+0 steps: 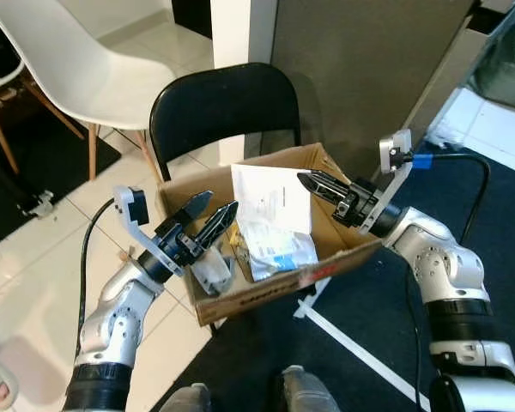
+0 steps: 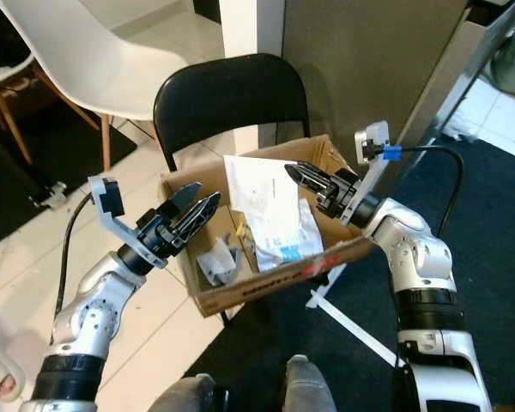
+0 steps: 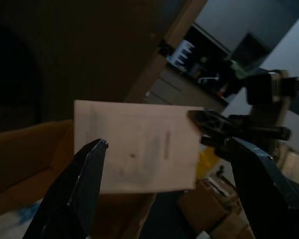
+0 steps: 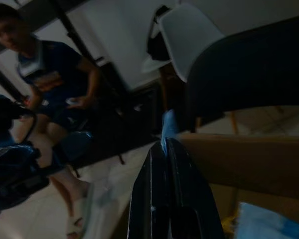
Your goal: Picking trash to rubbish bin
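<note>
A: Where is the trash?

B: Our right hand (image 1: 307, 180) pinches a white paper sheet (image 1: 270, 199) by its edge, fingers closed on it, holding it upright over the cardboard box (image 1: 266, 292) so that it would drop inside once let go, we judge.

A: And the box?

B: It sits on the black chair (image 1: 223, 107), serving as our bin. Crumpled paper and a plastic wrapper (image 1: 279, 245) already lie in the box.

A: The left hand (image 1: 213, 213)?

B: It hovers over the box's left wall, fingers spread and empty, aimed at the sheet.

A: Anyone near?

B: A seated person (image 4: 50, 74) faces the box.
</note>
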Tool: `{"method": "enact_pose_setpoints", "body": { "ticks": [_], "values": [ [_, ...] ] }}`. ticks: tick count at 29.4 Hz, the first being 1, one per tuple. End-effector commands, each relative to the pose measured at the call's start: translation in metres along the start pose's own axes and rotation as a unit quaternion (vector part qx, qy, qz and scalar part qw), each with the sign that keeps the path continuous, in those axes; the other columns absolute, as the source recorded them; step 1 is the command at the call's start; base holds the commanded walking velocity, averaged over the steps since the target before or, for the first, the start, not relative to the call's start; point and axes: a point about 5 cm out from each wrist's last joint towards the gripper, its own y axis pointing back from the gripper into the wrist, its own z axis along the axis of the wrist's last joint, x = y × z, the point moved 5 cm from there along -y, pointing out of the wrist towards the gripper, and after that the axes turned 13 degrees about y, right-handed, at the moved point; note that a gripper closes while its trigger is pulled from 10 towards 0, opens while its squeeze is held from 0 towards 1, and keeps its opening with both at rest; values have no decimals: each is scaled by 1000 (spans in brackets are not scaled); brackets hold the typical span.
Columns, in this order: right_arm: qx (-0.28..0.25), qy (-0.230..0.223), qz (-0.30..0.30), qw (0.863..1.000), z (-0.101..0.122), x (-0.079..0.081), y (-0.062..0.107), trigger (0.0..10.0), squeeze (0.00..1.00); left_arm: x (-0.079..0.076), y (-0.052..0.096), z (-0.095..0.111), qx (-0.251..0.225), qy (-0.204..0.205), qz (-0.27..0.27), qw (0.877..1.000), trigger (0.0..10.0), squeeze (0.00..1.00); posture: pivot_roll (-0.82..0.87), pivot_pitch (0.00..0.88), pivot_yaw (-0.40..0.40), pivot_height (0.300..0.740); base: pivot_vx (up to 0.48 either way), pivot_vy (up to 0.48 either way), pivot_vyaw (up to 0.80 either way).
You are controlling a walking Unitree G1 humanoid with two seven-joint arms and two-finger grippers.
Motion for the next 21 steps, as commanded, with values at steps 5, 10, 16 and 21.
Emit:
{"method": "enact_pose_setpoints", "body": {
  "ticks": [5,10,16,21],
  "values": [
    [-6,1,-7,1000,2,-4,1,10000,0,6,2,-5,6,7,20,1000,10000,0,-13,124,4,740,216,0,0],
    [-13,2,4,1000,5,-2,3,10000,1000,6,2,-6,8,7,21,1000,10000,0,-13,124,4,740,0,0,0],
    [-15,0,9,1000,5,0,3,10000,1000,7,2,-7,15,5,24,1000,10000,0,-13,124,4,740,0,0,0],
    [-14,1,5,1000,4,-1,2,10000,1000,7,2,-9,18,3,26,999,10000,0,-13,124,4,740,0,0,0]
  ]
}}
